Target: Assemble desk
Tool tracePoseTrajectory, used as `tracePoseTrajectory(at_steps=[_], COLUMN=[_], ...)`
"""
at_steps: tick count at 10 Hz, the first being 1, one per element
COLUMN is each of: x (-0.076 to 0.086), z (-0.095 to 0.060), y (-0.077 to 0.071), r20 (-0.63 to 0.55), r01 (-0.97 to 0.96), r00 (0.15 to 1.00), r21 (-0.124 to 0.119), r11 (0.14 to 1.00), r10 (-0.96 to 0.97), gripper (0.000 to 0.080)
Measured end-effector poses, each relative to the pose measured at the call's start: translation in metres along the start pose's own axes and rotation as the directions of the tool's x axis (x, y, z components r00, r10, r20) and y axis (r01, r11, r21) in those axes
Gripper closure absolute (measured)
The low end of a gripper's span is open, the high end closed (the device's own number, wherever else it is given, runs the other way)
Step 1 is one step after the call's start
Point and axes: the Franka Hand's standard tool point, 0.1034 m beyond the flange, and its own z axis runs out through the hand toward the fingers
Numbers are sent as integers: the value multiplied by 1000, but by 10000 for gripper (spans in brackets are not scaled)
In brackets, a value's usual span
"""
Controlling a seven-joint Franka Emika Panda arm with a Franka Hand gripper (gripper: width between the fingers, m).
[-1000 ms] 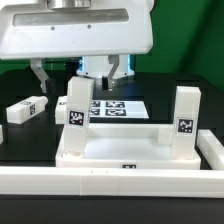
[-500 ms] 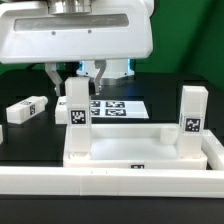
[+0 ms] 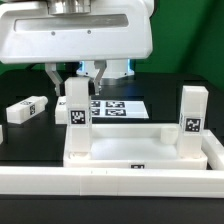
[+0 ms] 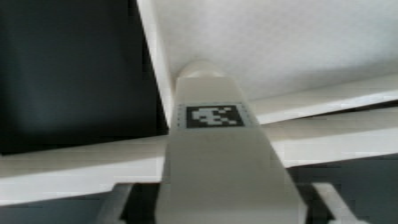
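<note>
Risk: end effector point(image 3: 76, 79) clamps the upright leg point(image 3: 76, 114); if we twist off-axis, it jams in the tabletop point(image 3: 120, 152) socket.

You'll see your hand point(image 3: 76, 82) has drawn its fingers point(image 3: 52, 78) in from a wide spread to close on the top of the upright leg point(image 3: 77, 118) at the exterior view's left. As they closed, the tabletop point(image 3: 110, 163) and its other leg point(image 3: 191, 118) shifted slightly toward the exterior view's right
</note>
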Motion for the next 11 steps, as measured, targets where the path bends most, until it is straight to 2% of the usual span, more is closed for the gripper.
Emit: tracePoseTrajectory(at_steps=[1, 4, 6, 8, 11], x=[-1, 0, 0, 0, -2], z=[1, 1, 2, 3, 3], y=[0, -2, -4, -11, -18], r20=[1, -5, -1, 5, 16], r01=[-134, -415, -582, -750, -890], r00=[991, 910, 813, 662, 456], r21=[11, 21, 23, 22, 17], r11=[991, 909, 813, 661, 456], r10=[134, 416, 582, 750, 890], gripper=[509, 509, 509, 509, 509])
